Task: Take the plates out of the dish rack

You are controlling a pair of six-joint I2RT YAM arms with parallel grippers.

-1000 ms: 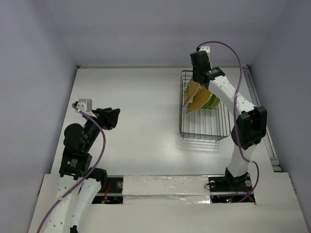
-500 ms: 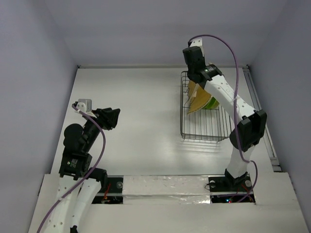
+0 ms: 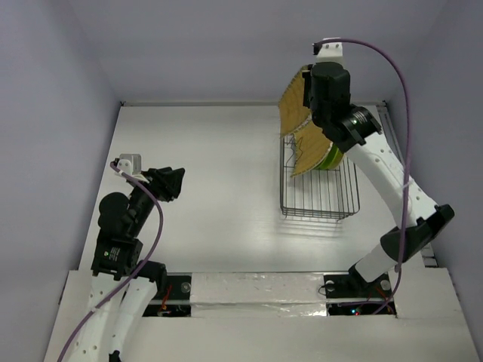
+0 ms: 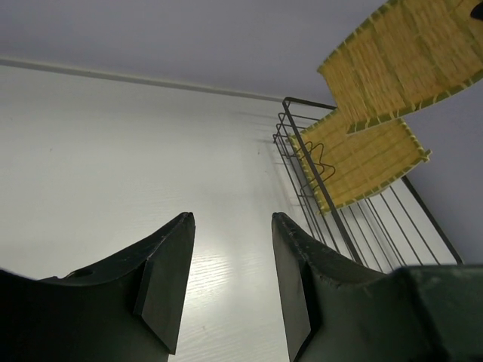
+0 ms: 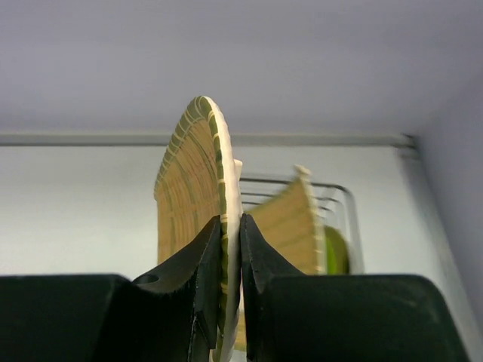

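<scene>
While the right gripper [image 5: 231,226] was clamped on the rim of a woven plate [image 3: 293,102], that plate was held edge-on and upright in the air, above the far left corner of the dish rack [image 3: 320,197] and clear of its wires. In the right wrist view the plate was seen pinched between the two jaws near its lower edge, with its faces turned to left and right and its flat plane running along the line of the fingers. Below it and to its right, a second woven plate [image 3: 308,151] was seen leaning inside the rack, with a lime green plate [image 3: 330,157] just behind it. Bare bench [image 3: 204,166] lay to the left of the rack, between the two arms, so a carry leftward was judged to be what the coming move called for, with the plate turned from upright to flat before being set down. The left gripper [image 4: 230,226] was seen with its jaws apart and nothing between them, hovering over the left part of the bench, well apart from the rack. The right arm was thus by far the nearer to the plates in the rack.
</scene>
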